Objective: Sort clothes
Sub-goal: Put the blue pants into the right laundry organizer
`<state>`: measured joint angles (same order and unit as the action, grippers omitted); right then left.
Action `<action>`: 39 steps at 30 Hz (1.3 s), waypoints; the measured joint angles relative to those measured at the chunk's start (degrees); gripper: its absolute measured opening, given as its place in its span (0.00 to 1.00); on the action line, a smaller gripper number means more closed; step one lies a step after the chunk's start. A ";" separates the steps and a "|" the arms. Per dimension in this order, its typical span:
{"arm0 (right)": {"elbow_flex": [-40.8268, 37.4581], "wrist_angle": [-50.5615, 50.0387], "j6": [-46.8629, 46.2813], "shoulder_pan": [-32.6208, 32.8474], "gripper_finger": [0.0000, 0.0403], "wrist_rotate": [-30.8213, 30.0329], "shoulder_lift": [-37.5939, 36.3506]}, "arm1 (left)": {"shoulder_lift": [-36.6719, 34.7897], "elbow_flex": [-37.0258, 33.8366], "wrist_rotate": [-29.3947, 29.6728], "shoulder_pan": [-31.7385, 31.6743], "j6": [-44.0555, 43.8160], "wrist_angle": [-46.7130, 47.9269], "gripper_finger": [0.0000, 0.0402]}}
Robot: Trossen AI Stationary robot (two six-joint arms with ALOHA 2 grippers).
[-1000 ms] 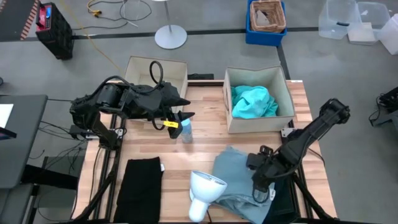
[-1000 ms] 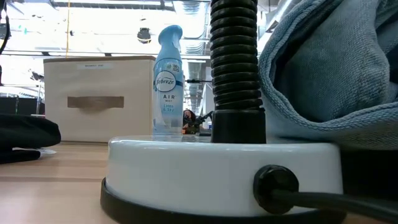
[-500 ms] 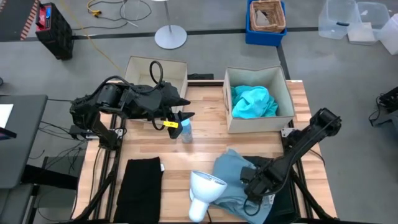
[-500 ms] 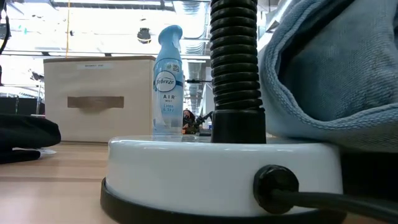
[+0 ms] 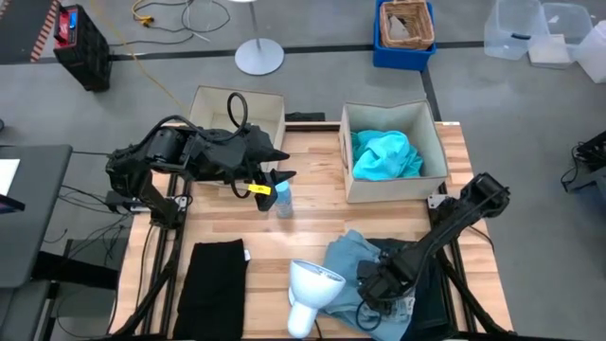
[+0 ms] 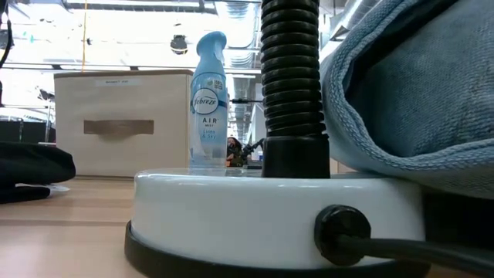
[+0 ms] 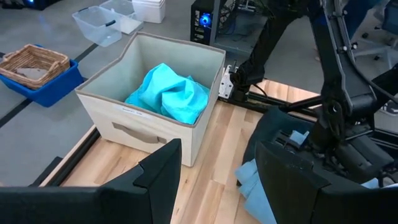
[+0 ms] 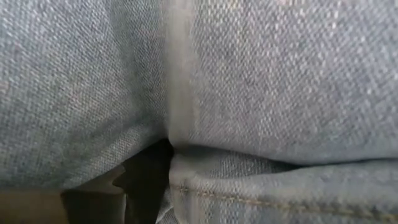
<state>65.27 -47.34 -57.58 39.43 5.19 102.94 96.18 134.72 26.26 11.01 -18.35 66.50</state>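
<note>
Grey-blue garment [image 5: 346, 258], crumpled, thick stitched hem

The table [image 5: 322, 213] is pale wood in planks, smooth and lightly sheened. At lower right, the grey-blue garment [image 5: 346, 260] is a coarse, matt denim weave with stitched hems. The turquoise cloth [image 5: 383, 156] in the upper right box looks soft and crumpled; the box [image 5: 393, 114] itself is beige matt fabric. The lamp base [image 6: 270, 208] is glossy white plastic, its neck [image 6: 292, 77] ribbed black. The spray bottle [image 6: 207, 100] is shiny.
</note>
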 joint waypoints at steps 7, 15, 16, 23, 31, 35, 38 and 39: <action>-0.34 0.55 2.60 -2.41 0.49 0.98 -1.33 | 0.02 0.00 0.00 0.00 0.00 0.02 0.49; -0.30 0.71 2.73 -2.57 0.13 0.60 -1.33 | 0.00 0.00 0.02 0.00 0.00 0.02 0.49; -0.30 0.69 2.73 -2.57 0.13 0.55 -1.33 | 0.02 0.00 0.04 0.00 0.00 0.02 0.49; 1.06 -2.60 1.97 -2.55 0.13 -3.20 -4.99 | 0.01 0.00 0.14 0.00 -0.01 0.00 0.49; 1.98 -9.12 -2.46 -2.41 0.13 -14.53 -19.18 | 0.02 0.00 0.17 0.02 -0.02 -0.05 0.49; 2.04 -10.02 -3.01 -2.33 0.12 -18.24 -26.55 | 0.02 0.00 0.17 -0.24 -0.02 -0.05 0.49; 2.04 -10.35 -2.40 -2.38 0.12 -21.09 -31.17 | 0.00 0.00 0.15 -0.40 -0.04 -0.05 0.49; 2.04 -10.37 -2.13 -2.39 0.12 -22.01 -32.70 | 0.02 0.00 0.17 -0.40 -0.04 -0.03 0.49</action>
<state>67.31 -57.71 -59.71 37.04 -16.82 70.23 96.20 134.72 26.43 10.61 -18.39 66.48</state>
